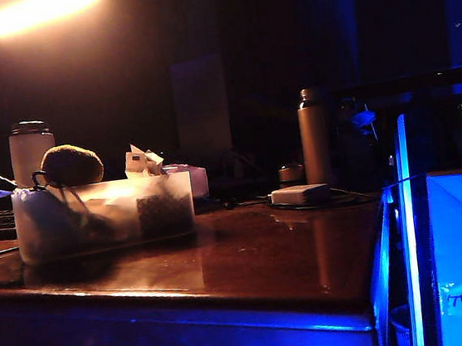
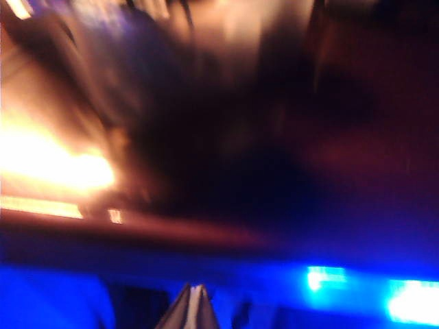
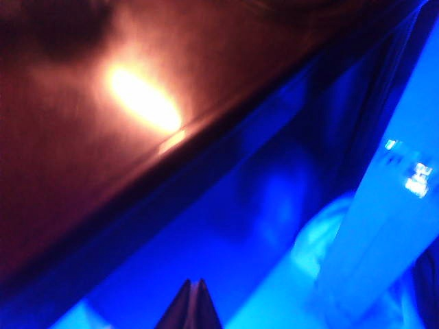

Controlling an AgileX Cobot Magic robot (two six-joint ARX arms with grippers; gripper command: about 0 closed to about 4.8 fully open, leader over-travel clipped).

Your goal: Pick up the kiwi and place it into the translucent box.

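The kiwi (image 1: 71,164), brown and fuzzy, is sitting on top of the translucent box (image 1: 106,214) on the counter (image 1: 249,258). The left tool (image 2: 193,308) and right tool (image 3: 193,305) are both pinched together, holding nothing, hanging off the counter's edge.

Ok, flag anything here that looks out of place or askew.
The kiwi sits perched on the clutter at the left end of the translucent box, poking above the rim rather than down inside. Nothing looks spilled or damaged. Left gripper and right gripper are both shut, empty, back at the table edge.
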